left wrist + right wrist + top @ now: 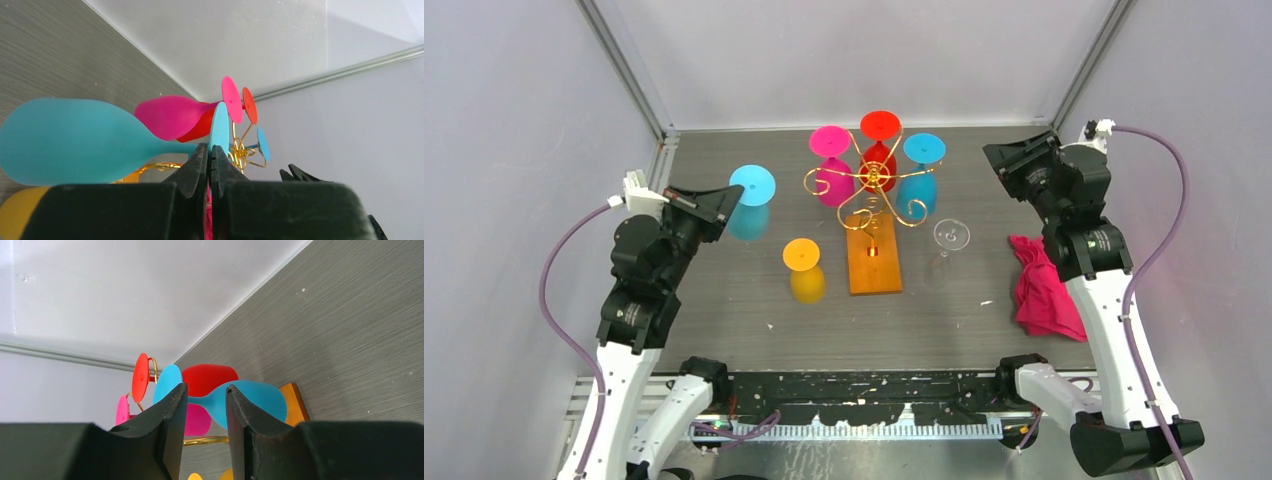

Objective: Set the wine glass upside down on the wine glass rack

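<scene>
The gold wire wine glass rack (876, 182) stands mid-table on its orange-brown wooden base (874, 265). A pink (832, 165), a red (879, 150) and a blue glass (921, 172) hang on it upside down. A second blue wine glass (751, 190) is upside down, left of the rack. My left gripper (729, 197) is shut on the rim of its foot; in the left wrist view the foot's edge sits between the jaws (210, 146), with the bowl (75, 142) to the left. My right gripper (994, 160) is open and empty, right of the rack (205, 388).
A yellow glass (803, 268) stands upside down in front of the rack's left side. A clear glass (950, 242) stands upside down right of the base. A pink cloth (1044, 285) lies at the right. Grey walls enclose the table.
</scene>
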### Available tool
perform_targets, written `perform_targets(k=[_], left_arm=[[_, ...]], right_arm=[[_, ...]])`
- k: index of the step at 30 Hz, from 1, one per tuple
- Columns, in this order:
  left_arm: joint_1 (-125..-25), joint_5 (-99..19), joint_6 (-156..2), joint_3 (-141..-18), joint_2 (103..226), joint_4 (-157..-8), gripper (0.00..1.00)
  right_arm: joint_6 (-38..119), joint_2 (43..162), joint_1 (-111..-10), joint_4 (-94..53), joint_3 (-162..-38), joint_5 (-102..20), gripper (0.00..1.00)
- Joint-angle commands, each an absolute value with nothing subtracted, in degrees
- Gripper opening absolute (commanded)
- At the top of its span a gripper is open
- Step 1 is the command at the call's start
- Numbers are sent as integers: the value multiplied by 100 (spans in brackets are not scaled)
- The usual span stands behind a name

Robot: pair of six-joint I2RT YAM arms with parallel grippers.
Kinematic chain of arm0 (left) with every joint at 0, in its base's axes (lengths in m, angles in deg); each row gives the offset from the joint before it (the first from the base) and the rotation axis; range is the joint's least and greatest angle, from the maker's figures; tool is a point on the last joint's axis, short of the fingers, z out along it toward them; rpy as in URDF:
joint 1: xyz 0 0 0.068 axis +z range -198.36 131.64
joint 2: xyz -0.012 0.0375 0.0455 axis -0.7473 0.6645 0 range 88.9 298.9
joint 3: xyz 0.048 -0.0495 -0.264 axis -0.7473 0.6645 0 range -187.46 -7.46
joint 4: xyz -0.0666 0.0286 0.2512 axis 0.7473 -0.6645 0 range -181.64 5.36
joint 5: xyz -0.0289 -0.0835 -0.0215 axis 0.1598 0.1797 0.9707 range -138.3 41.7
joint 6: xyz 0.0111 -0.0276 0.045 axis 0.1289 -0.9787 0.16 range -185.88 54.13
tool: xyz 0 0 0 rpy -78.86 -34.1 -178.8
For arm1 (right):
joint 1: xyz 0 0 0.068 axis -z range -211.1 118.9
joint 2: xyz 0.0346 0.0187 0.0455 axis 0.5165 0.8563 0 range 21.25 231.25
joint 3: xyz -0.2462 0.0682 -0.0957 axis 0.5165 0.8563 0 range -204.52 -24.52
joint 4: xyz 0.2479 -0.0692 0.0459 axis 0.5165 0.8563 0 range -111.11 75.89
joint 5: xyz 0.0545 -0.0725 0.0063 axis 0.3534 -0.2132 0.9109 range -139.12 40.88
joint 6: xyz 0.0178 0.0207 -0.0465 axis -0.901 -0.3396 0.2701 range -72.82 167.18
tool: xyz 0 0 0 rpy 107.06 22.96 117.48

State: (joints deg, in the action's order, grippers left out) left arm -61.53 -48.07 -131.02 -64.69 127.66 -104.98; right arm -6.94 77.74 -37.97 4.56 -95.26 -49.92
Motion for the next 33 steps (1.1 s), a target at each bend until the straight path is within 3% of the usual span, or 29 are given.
perform_targets(k=[1, 33], left_arm=[[-6172, -4378, -13208, -6688, 12580, -10659, 1], [-6172, -2861, -13885, -6627, 12590, -10360, 1]], right_arm=[[-642, 7602, -3767, 426, -9521, -5002, 40], [-645, 7327, -3675, 482, -9246, -5161, 40]])
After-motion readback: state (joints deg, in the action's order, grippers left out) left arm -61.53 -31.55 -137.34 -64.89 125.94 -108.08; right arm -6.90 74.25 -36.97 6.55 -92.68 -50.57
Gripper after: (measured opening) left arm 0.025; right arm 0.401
